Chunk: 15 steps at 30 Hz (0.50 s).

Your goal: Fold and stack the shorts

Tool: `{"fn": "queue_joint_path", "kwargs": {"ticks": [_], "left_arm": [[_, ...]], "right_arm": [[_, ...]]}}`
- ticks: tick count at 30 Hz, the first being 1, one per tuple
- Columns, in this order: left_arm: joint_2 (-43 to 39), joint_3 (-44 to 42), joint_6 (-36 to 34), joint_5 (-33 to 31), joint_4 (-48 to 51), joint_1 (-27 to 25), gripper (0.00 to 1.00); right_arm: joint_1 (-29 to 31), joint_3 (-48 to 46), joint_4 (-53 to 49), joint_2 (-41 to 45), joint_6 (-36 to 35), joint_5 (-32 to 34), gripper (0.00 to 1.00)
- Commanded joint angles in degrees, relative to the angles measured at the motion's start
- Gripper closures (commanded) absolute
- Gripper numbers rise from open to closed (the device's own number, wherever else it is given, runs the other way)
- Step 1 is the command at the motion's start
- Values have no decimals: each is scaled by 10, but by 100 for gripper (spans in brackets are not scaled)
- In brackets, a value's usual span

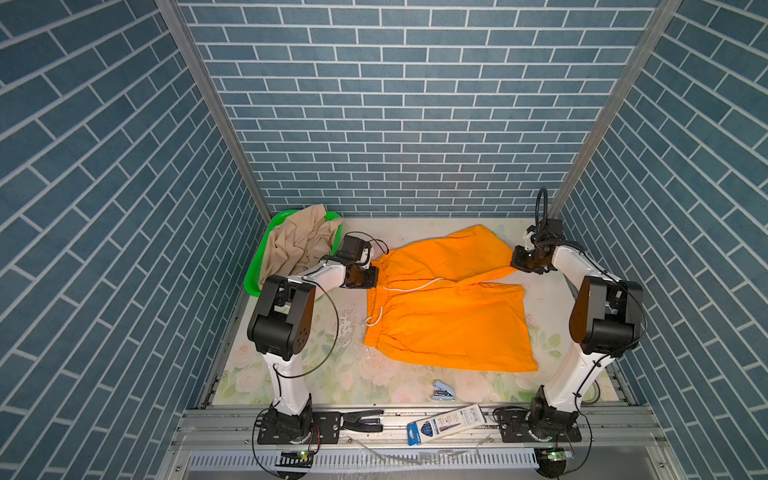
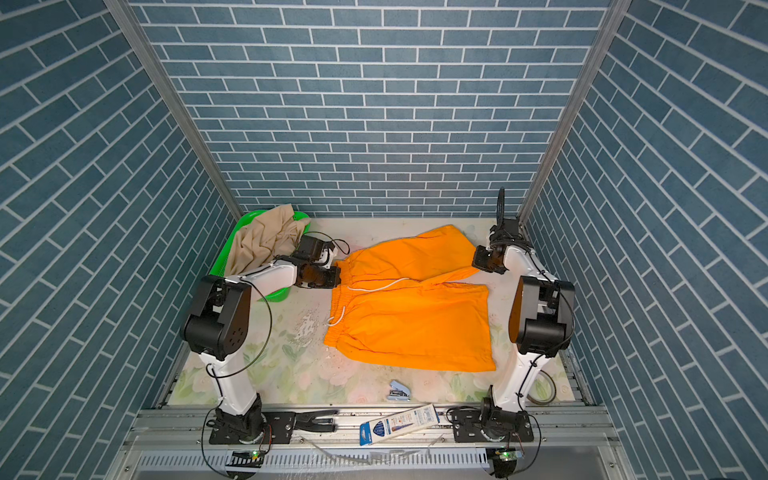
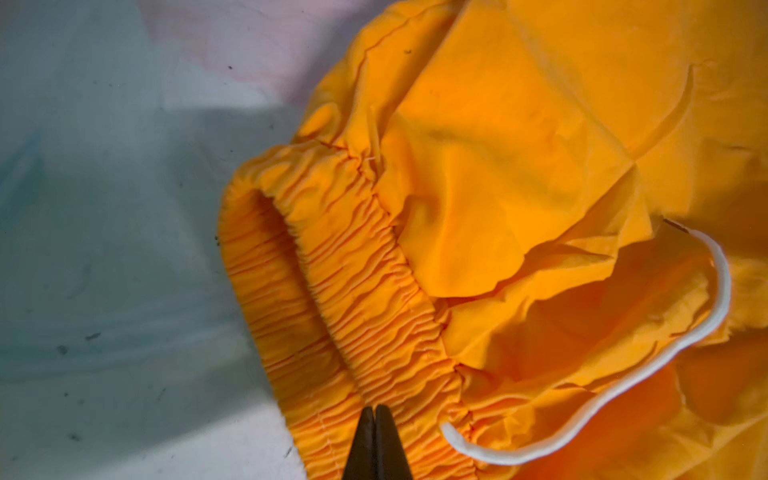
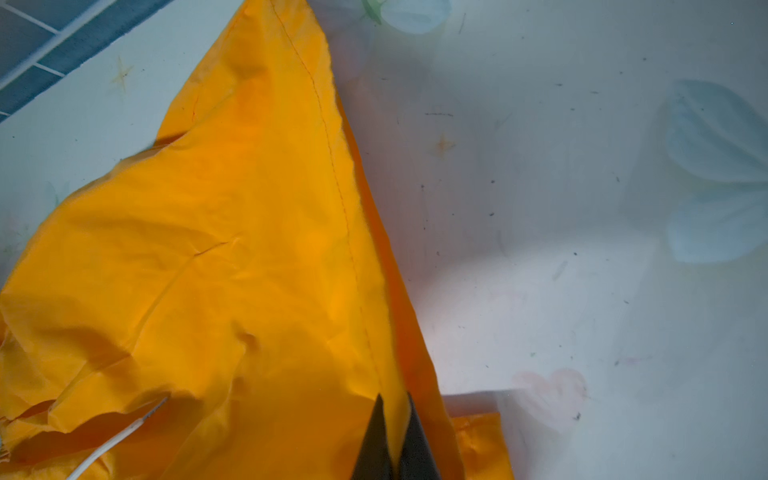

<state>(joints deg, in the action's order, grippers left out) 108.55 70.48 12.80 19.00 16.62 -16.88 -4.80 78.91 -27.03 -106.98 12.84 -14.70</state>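
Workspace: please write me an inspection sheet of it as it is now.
Surface: floral table cover, one worn patch.
Job's things: orange shorts spread out, unfolded; beige shorts crumpled in green basket.
Clutter: blue stapler, pencil box, black tool along the front edge.
Grippers: left gripper shut at the waistband; right gripper shut on a leg hem.
Cables: black cable loops beside the left arm.
Surroundings: blue brick walls, nothing else seen.
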Motion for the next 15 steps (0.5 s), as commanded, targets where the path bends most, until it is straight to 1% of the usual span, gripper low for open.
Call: {"fn": "queue_joint_path", "kwargs": {"ticks": [1,2,3,5,6,8,9,11,12,13,15], "left_arm": [[1,18,-14,-7,27,4,100],[3,20,-13,-7,26,4,100],[2,21,-12,-9,25,4,95],[-6,25,-12,-10,28,4,68],[-17,25,-10,-14,28,4,57],[-43,21,-5,-21,34,4,42],[-59,19,1,-27,45,4,30],[-96,7,16,-32,75,4,14],[-121,-8,26,-32,86,4,3],[-149,-30,36,-32,95,4,0],[-201,-72,60,-26,108,4,0]], "right_arm": [[-6,-28,7,-14,4,12,68],[-6,-24,4,-19,2,6,63],[-6,-18,1,-23,2,5,57],[-6,-14,2,-11,2,4,51],[-5,-15,6,3,3,6,49],[-6,-15,3,37,10,20,48],[-6,-14,-7,54,17,31,48],[-6,-14,-45,95,29,45,48],[-6,-16,-75,117,34,54,48],[-6,-23,-104,141,39,65,48],[-6,-54,-150,188,55,86,48]]}}
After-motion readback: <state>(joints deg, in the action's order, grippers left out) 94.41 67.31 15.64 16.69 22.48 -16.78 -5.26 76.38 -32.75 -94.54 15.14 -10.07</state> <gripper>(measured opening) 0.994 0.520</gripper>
